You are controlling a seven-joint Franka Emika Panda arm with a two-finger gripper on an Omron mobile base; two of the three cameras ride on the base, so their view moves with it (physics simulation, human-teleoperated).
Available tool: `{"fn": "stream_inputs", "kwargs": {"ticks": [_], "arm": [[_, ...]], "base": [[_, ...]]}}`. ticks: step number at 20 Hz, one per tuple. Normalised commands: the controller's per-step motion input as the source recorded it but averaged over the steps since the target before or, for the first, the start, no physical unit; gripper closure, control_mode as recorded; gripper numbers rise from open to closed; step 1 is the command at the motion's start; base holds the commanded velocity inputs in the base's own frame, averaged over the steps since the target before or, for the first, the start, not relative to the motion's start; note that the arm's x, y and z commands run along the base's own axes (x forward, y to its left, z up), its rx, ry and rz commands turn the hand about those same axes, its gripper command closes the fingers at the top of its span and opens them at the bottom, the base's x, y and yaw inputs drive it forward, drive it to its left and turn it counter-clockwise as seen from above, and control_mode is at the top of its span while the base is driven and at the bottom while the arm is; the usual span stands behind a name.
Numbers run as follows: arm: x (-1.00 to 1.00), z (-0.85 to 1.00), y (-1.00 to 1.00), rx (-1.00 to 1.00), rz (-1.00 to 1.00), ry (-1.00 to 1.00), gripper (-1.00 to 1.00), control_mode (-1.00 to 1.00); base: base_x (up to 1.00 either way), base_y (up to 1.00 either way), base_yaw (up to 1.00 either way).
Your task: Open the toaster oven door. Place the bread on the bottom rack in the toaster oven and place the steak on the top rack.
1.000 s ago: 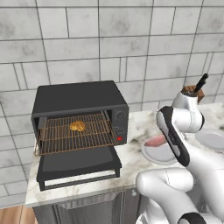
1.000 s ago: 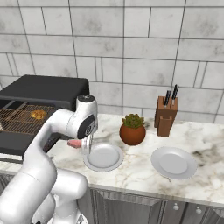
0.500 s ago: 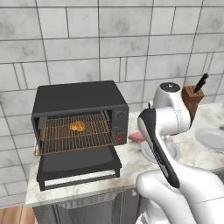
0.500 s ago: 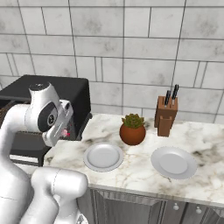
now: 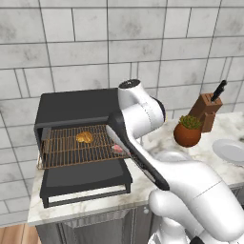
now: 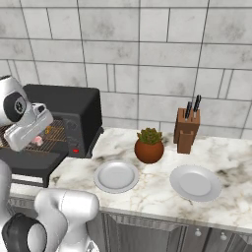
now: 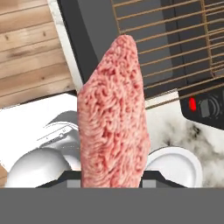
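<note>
Clamped in the gripper (image 7: 111, 181): the steak (image 7: 113, 118), a pink, grainy slab rising from six o'clock toward twelve in the hand view. Hovers over the pulled-out rack (image 5: 81, 147) of the toaster oven (image 5: 76, 112), pink meat peeking at the wire grid's three o'clock edge in the left base view. Below, the toaster oven door (image 5: 86, 178) dropped flat, wide open. Farther in, the bread (image 5: 84, 137) on the grid toward twelve o'clock. At three o'clock of the oven, a potted plant (image 6: 149, 144), two white plates (image 6: 116, 175), then a knife block (image 6: 187, 129) against the tiled wall.
</note>
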Motion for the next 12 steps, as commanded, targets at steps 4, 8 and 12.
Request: {"fn": "stream_inputs", "kwargs": {"ticks": [4,8,12], "arm": [[0.08,-0.09,0.99,-0.02,-0.19,0.01,1.0,-1.0],[0.24,-0.11,0.7,0.0,-0.18,0.0,1.0,-1.0],[0.36,-0.57,0.42,0.0,-0.09,0.0,1.0,-1.0]], "base": [[0.0,0.0,0.0],[0.0,0.0,0.0],[0.0,0.0,0.0]]}}
